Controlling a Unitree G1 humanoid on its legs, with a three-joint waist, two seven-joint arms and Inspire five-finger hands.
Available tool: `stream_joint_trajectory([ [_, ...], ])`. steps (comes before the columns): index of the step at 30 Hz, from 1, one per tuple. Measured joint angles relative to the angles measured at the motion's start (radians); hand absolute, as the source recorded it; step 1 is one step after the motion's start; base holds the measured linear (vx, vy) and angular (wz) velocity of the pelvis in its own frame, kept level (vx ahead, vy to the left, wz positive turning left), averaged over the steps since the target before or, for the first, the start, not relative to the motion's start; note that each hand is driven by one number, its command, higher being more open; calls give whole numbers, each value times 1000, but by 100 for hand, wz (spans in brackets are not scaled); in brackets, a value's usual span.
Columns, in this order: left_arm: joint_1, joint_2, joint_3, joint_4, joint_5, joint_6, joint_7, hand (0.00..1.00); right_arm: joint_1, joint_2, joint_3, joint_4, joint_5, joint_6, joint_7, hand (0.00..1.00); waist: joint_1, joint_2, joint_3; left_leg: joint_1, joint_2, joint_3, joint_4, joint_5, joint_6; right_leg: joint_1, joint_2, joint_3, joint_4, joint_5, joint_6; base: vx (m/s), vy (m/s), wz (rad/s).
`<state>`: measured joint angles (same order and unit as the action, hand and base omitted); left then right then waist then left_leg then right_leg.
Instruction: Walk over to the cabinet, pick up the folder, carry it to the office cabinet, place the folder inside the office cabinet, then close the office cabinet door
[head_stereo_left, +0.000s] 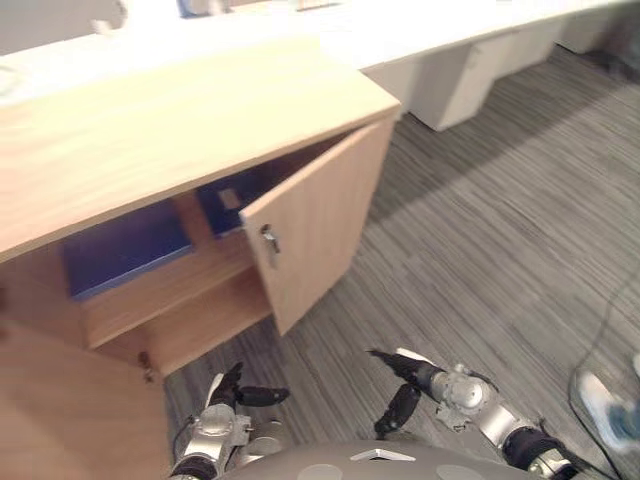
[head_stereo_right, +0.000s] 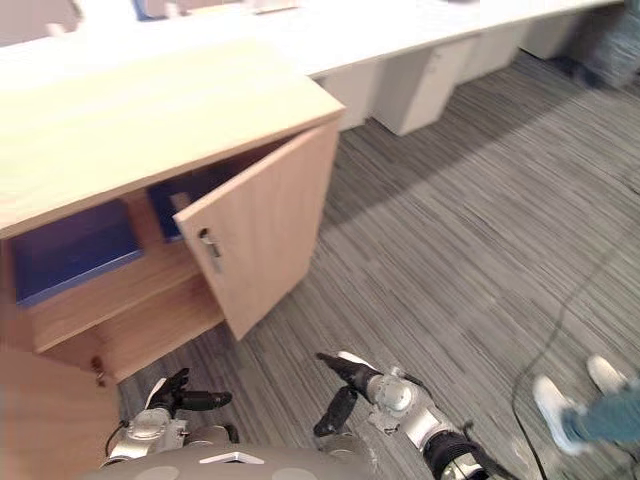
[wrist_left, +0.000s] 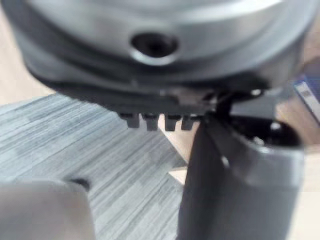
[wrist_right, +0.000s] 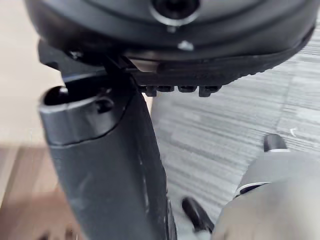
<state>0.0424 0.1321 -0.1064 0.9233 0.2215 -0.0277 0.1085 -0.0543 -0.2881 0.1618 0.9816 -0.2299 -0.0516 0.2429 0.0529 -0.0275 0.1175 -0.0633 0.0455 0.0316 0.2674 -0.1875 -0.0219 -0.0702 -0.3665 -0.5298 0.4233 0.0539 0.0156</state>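
Grey striped carpet (head_stereo_left: 480, 230) underfoot, office cabinet (head_stereo_left: 180, 120) at ten o'clock with its door (head_stereo_left: 315, 220) swung out toward twelve, one blue folder (head_stereo_left: 125, 250) flat on the upper shelf inside and a second blue folder (head_stereo_left: 220, 215) just beside it, partly behind the door's edge. Low at seven o'clock left hand (head_stereo_left: 230, 392), at five o'clock right hand (head_stereo_left: 420, 375), both with fingers loosely extended, gripping nothing, well apart from the door. Fetching, carrying and placing apparently done, though impossible to tell which folder belongs to the task; closing of the door not yet done.
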Motion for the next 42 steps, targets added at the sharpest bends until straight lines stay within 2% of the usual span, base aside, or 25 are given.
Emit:
stream_joint_trajectory([
  [2, 1, 4, -14, -30, 66, -14, -7, 100, -1, 108, -316, 160, 93, 29, -146, 100, 0, 11, 8, -7, -22, -100, 10, 5, 17, -21, -7, 106, 89, -11, -25, 41, 68, 131],
  [3, 2, 9, -11, -31, 65, -14, -6, 100, 2, 124, -356, 182, 119, 31, -170, 100, -1, 9, 9, -15, -21, -128, 16, 5, 17, -23, 8, 151, 82, -49, -11, 77, -4, 131],
  [5, -8, 15, 3, -30, 64, -7, 25, 100, 48, 183, -479, 226, 240, 56, -250, 100, -8, 7, 16, -73, -28, -267, 49, 9, 12, -25, 112, 313, -10, -163, 41, 75, -88, 152],
  [6, -9, 14, 3, -29, 65, -6, 35, 100, 62, 188, -512, 231, 266, 66, -269, 100, -8, 4, 23, -78, -35, -298, 50, 10, 8, -25, 127, 350, -34, -175, 53, 88, -194, 157],
  [9, -10, 13, 6, -30, 75, 9, 57, 100, 115, 225, -579, 190, 359, 67, -321, 100, -10, 0, 26, -96, -55, -440, 83, -2, -49, -25, 175, 493, -103, -183, 80, 107, -315, 136],
  [10, -10, 15, 8, -33, 87, 7, 56, 100, 124, 235, -582, 181, 358, 67, -324, 100, -9, -11, 21, -102, -66, -460, 92, -8, -60, -18, 171, 495, -123, -167, 98, 101, -385, 136],
  [11, -11, 12, 25, -41, 103, 7, 57, 100, 132, 258, -584, 175, 354, 67, -331, 100, -9, -43, 12, -110, -82, -491, 113, -27, -89, 7, 149, 475, -140, -220, 158, 86, -324, 100],
  [13, 1, -44, 78, -47, 101, 7, 63, 100, 134, 242, -583, 143, 351, 73, -336, 100, -3, 6, 5, -126, -12, -490, 117, -36, -111, 11, 197, 397, -145, -251, 138, 40, -356, 63],
  [14, 3, -52, 85, -47, 99, 7, 64, 100, 134, 241, -583, 137, 347, 73, -336, 100, -4, 12, 2, -125, -4, -487, 110, -35, -112, 13, 203, 391, -143, -253, 134, 38, -344, 37],
  [15, 18, -94, 113, -41, 80, 6, 72, 100, 138, 236, -579, 114, 306, 82, -332, 100, -9, 31, -10, -115, 41, -480, 65, -16, -144, 23, 230, 367, -143, -261, 120, 80, -275, 25],
  [18, 17, -118, 152, -18, 13, 5, 73, 100, 135, 243, -550, 103, 265, 83, -331, 100, -9, 25, -18, -88, 80, -477, -7, 28, -167, 46, 261, 339, -146, -271, 102, 77, -171, 29],
  [19, 13, -119, 158, -18, -9, 3, 75, 100, 134, 249, -545, 103, 264, 83, -331, 100, -10, 13, -15, -88, 87, -476, -21, 45, -171, 55, 265, 316, -148, -276, 94, 46, -126, 41],
  [21, 10, -115, 158, -18, -51, -4, 75, 100, 134, 259, -545, 106, 263, 83, -332, 100, -18, -8, -15, -103, 84, -466, -35, 80, -167, 64, 261, 277, -151, -280, 87, 24, -79, 68],
  [24, -3, -112, 143, -13, -98, -13, 73, 100, 131, 267, -577, 131, 236, 84, -337, 100, -33, -28, -12, -140, 79, -296, -65, 168, -118, 99, 228, 168, -178, -279, 84, -10, -46, 111],
  [25, -16, -102, 119, -7, -98, -12, 73, 100, 129, 263, -592, 154, 234, 85, -337, 100, -34, -28, 5, -142, 99, -139, -56, 167, -87, 120, 215, 128, -189, -275, 79, -73, 9, 101],
  [26, -35, -96, 83, -1, -95, -11, 74, 100, 124, 251, -594, 165, 232, 85, -338, 100, -32, -19, 17, -162, 149, 54, 26, 129, -38, 141, 200, 86, -194, -275, 78, -97, 54, 92],
  [27, -33, -94, 66, 0, -94, -11, 74, 100, 123, 245, -594, 168, 230, 86, -339, 100, -33, -13, 14, -170, 167, 118, 67, 116, -19, 147, 190, 68, -195, -274, 80, -77, 90, 68],
  [29, -19, -99, 17, 1, -97, -14, 68, 100, 126, 230, -594, 175, 227, 90, -340, 100, -45, 8, 11, -172, 180, 257, 155, 71, -16, 164, 153, 30, -197, -266, 102, -4, 167, 59],
  [30, -17, -100, 4, -4, -108, -15, 60, 100, 122, 220, -596, 176, 229, 90, -337, 100, -47, 17, 13, -178, 167, 269, 152, 70, -13, 167, 152, 21, -191, -266, 112, 20, 195, 75],
  [32, -4, -92, -6, -35, -145, -20, 36, 100, 113, 227, -606, 184, 236, 101, -337, 100, -58, 11, 14, -192, 78, 223, 75, 117, 18, 169, 137, 18, -230, -275, 101, 18, 203, 181],
  [33, 7, -76, 186, 20, -299, -16, 21, 100, 114, 251, -705, 184, 247, 105, -330, 100, -62, -10, 27, -109, -38, 232, -150, 215, 47, 281, 82, -128, -290, -229, 129, 46, 212, 249],
  [36, 47, -35, 213, 41, -373, -15, 34, 100, 113, 256, -714, 183, 257, 103, -318, 100, -56, -3, 22, -43, -76, 212, -295, 278, 50, 286, 73, -125, -290, -204, 91, 46, 133, 91],
  [38, 35, -45, 371, 111, -408, -14, 18, 100, 112, 259, -768, 194, 256, 106, -317, 100, -68, -1, 24, -21, -96, 171, -362, 317, 48, 306, 75, -164, -289, -181, 83, 44, 44, 59],
  [40, 35, -46, 578, 168, -691, -5, 22, 100, 144, 262, -827, 204, 251, 114, -298, 100, -82, -2, 22, 6, -110, 123, -362, 309, 56, 349, 75, -209, -287, -147, 50, 68, 0, 54],
  [42, 49, -30, 642, 168, -776, -1, 30, 100, 158, 262, -839, 204, 244, 118, -290, 100, -79, 1, 16, 18, -113, 115, -362, 299, 64, 357, 72, -210, -277, -123, 43, 85, 24, 20],
])
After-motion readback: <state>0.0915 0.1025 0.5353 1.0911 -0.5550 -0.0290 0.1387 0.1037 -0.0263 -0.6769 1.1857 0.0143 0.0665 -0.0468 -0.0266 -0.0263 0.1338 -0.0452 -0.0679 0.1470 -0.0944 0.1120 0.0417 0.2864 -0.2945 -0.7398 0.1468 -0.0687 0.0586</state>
